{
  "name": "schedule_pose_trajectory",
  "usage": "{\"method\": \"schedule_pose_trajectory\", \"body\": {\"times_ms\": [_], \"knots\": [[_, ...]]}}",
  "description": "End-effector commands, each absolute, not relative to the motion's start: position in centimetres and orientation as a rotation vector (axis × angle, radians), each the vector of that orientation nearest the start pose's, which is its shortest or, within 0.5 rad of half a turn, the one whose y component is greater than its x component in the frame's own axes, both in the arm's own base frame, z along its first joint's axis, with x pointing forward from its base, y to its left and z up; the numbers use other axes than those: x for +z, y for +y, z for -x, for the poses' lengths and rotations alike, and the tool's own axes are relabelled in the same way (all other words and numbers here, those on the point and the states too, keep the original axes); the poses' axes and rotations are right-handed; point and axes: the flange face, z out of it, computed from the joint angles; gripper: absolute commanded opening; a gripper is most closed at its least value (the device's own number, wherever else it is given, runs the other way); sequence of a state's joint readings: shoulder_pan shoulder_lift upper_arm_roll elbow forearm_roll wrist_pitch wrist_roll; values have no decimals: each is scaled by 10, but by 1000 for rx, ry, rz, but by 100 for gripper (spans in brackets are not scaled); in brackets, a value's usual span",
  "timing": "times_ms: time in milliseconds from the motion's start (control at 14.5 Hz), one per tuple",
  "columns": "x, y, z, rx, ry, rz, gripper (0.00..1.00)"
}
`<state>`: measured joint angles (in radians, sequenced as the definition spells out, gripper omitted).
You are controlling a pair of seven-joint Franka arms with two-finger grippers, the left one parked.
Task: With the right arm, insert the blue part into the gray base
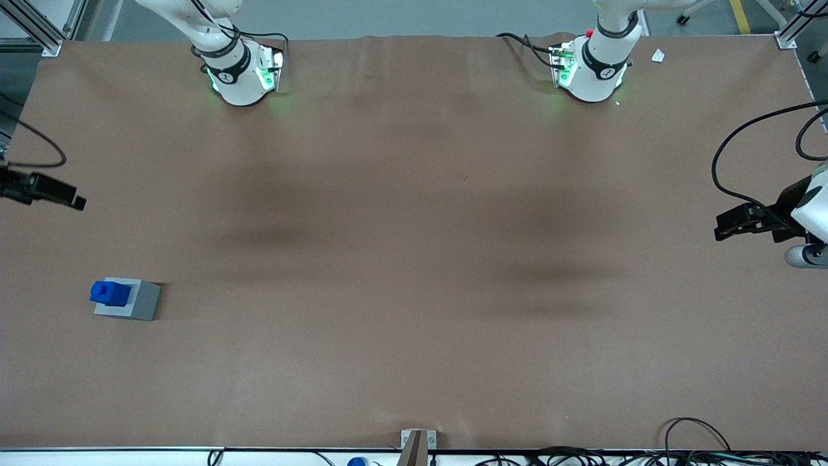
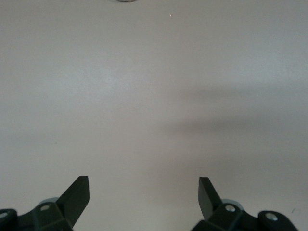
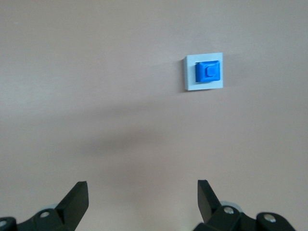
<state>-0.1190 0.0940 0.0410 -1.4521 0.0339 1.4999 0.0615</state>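
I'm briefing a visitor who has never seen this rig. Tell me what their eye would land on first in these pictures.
The bright blue part stands out first, sitting in the gray base on the brown table, toward the working arm's end. Next comes the right arm's gripper, open and empty, high over that end of the table, farther from the front camera than the base.
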Motion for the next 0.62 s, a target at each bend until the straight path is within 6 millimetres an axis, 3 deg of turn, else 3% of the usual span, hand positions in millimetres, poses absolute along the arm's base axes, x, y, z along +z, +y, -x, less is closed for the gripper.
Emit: {"method": "schedule_pose_trajectory", "body": {"times_ms": [0, 207, 552], "knots": [[640, -11, -550, 58, 226, 3093, 100], [644, 10, -549, 45, 218, 3102, 100], [658, 7, -552, -7, 210, 3112, 100]]}}
